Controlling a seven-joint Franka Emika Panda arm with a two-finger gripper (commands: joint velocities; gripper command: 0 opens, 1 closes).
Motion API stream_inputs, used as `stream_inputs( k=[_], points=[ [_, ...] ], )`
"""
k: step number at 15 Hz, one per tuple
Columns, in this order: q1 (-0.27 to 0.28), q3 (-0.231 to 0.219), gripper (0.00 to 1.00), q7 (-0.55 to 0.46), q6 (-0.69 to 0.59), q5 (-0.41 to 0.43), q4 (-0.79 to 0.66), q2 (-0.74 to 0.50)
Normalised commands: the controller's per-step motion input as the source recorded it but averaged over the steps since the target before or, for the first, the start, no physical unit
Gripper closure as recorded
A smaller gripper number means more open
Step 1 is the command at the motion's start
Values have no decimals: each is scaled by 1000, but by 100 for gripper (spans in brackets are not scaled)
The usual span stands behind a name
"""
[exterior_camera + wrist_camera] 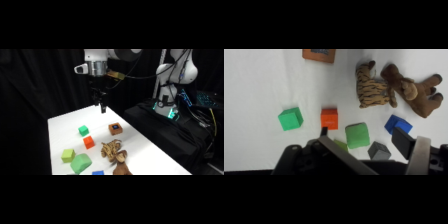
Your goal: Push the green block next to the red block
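Blue block (98, 173): it sits at the near edge of the desk (150, 155). It is well away from the job.
Big green block (81, 163): it is pale and lies near the front, just beside a yellow-green cube (68, 155). Neither one is the block to push.
Toys: a stripy tiger (112, 149) and a brown plush (120, 165) lie together to the right of the red block in the side view. They are beside it, not in the path.
Red block (89, 142): this is the goal spot. It sits in the middle of the desk. Its side that faces the green block is free.
Green block (83, 130): this is the small dark green one to push. It sits just behind the red block. The wrist view shows a strip of bare desk between them, so I think the job is not done yet.
Brown block (115, 129): it has a blue top and sits off to the right, apart from both small blocks.
In the way: nothing lies between green and red.
End effector (102, 107): it hangs in the air over the far end of the desk, above and behind the green block, touching nothing. That looks like a good place to come down behind the block and push it forward. It is open.
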Motion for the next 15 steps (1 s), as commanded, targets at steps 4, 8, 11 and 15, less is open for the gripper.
stream_inputs(
  k=[4,8,11,15],
  points=[
    [-18,-11,0,-57,0,19,51,28],
    [-114,-88,0,-304,-29,45,287,174],
    [-212,-134,0,-512,-75,96,522,349],
    [-243,-91,0,-475,-148,153,739,488]
  ],
)
